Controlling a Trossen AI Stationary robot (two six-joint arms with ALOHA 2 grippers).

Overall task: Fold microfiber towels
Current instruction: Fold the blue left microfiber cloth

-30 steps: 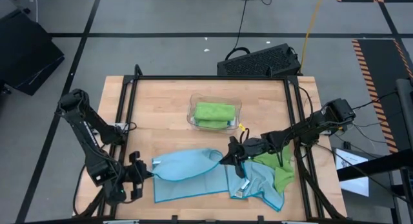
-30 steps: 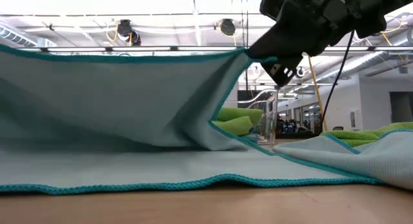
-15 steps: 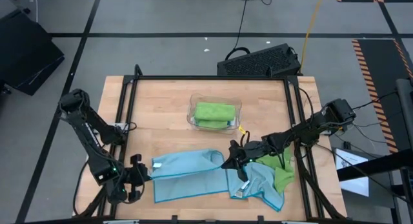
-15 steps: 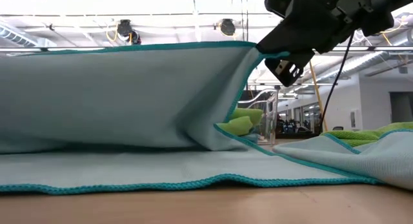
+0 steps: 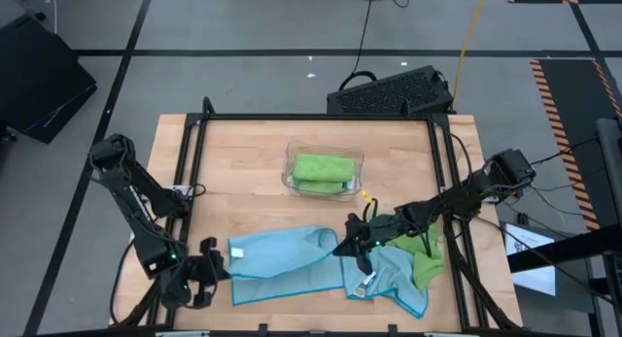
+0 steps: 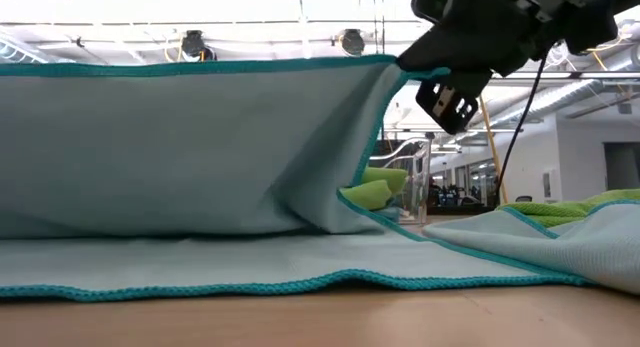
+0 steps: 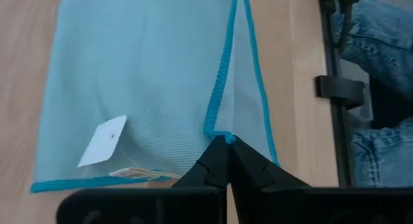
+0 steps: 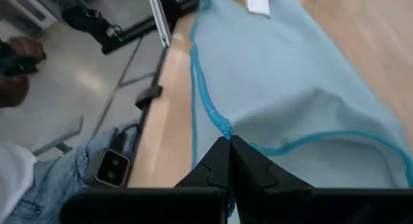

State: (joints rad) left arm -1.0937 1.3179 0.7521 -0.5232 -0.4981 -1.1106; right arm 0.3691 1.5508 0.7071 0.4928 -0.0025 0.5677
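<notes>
High view first: we are looking down on the wooden worktop [image 5: 243, 172], and both arms are working the same light blue towel [image 5: 282, 262] lying across the six o'clock side. We are seeing the left gripper [image 5: 216, 268] at about seven o'clock, fingers clenched on the towel's left corner. The right gripper [image 5: 346, 245] is sitting at about five o'clock, fingers pinched tight on the opposite corner, and the cloth between them is hanging doubled over on itself.

Low view now: we are watching the raised half of that towel standing as a wide blue sheet with a teal hem along its top edge, the lower half lying flat on the wood beneath it. The right gripper is gripping the top corner up at one o'clock in that picture.

Left wrist view: we are seeing the fingers [image 7: 216, 166] squeezed together on one layer's teal-hemmed corner, with a small white tag [image 7: 102, 141] showing on the cloth just beside them. Right wrist view: the fingers [image 8: 219, 162] are clamping the hem there too.

Back on the high view, a clear plastic tray [image 5: 291, 178] is sitting near the centre holding a folded lime green towel [image 5: 323, 170]. At four o'clock a heap of more towels [image 5: 403, 274], blue and green, is lying rumpled just beside the right gripper.
</notes>
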